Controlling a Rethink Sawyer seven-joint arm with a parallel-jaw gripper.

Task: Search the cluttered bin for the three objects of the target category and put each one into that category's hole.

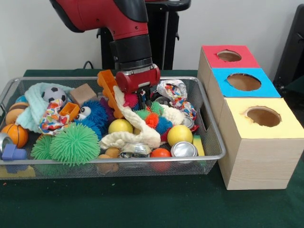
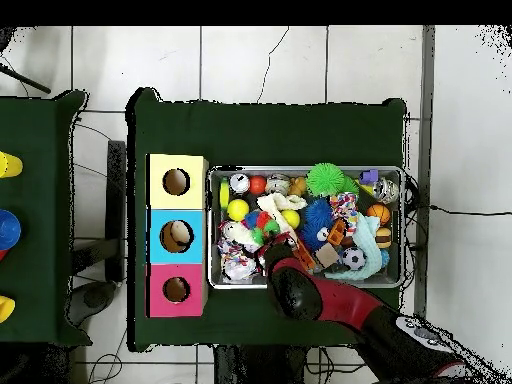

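Arm's down in the wire mesh bin (image 1: 9,90), gripper (image 1: 142,97) low at the back-middle of the pile, right by a pink spiky ball (image 1: 130,99) and the white rope toy (image 1: 135,124). Fingers are closed, can't tell if on anything, they're buried in clutter. Bin sits just beside three boxes w/ holes: red box (image 1: 211,56), blue box (image 1: 266,88), yellow box (image 1: 240,124). Target category isn't obvious from here. IMO best approach: come straight down on one item, avoid snagging the rope, lift clear of the rim before swinging to the boxes. Two yellow balls (image 1: 120,126) near the front look like easier picks.
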